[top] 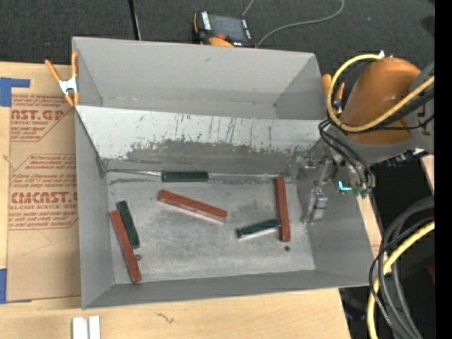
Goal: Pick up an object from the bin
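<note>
Grey metal bin (212,83) on the table (212,309), with steep sloped walls and a scuffed, scratched flat floor. Six loose bars on the floor, spread out, not heaped.

Arm (378,97) with orange cover and looped yellow and black cables, coming in from the right, above the bin's right rim. Pincer (316,205) hanging low over the right sloped wall, just off the right edge of the floor. Released or clenched: cannot tell.

Left red bar (126,247), the longest, along the floor's left edge, slanting down to the front left corner. Middle red bar (192,207) near the floor's centre, tilted slightly, well apart from the others. Right red bar (282,209), the nearest thing to the pincer, lying front to back at the floor's right side; just left of the pincer, not touching it.

Back green bar (185,177), dark, flat along the foot of the back wall. Left green bar (128,224), dark, just beside the left red bar and roughly parallel to it. Right green bar (258,228), dark, lying crosswise, right end up against the lower part of the right red bar.

Dark speck (286,248) just below the right red bar's front end; too small to identify.
</note>
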`<state>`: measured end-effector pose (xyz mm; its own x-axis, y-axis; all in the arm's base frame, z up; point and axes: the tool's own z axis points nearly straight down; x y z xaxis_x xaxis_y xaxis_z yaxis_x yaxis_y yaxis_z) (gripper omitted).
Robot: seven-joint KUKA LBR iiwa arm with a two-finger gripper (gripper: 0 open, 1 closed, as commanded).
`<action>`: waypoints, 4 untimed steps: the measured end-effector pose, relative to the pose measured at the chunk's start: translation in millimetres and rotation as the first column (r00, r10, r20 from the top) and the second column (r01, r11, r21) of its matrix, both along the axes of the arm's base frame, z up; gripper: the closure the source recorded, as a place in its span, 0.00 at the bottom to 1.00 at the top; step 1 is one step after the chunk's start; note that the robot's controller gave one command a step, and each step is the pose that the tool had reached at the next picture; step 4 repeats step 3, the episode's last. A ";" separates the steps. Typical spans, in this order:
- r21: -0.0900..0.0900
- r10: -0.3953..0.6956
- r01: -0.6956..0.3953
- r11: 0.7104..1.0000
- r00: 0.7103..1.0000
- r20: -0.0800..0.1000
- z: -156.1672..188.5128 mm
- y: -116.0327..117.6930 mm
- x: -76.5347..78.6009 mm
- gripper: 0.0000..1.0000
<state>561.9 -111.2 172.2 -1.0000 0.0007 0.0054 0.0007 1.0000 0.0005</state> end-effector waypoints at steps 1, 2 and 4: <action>0.002 0.379 -0.379 0.925 0.925 0.003 -104.0 40.5 -40.2 0.00; 0.000 0.379 -0.379 0.925 0.925 0.005 -102.6 40.1 -39.2 1.00; -0.006 0.360 -0.360 0.933 0.933 0.016 109.9 51.6 -37.6 1.00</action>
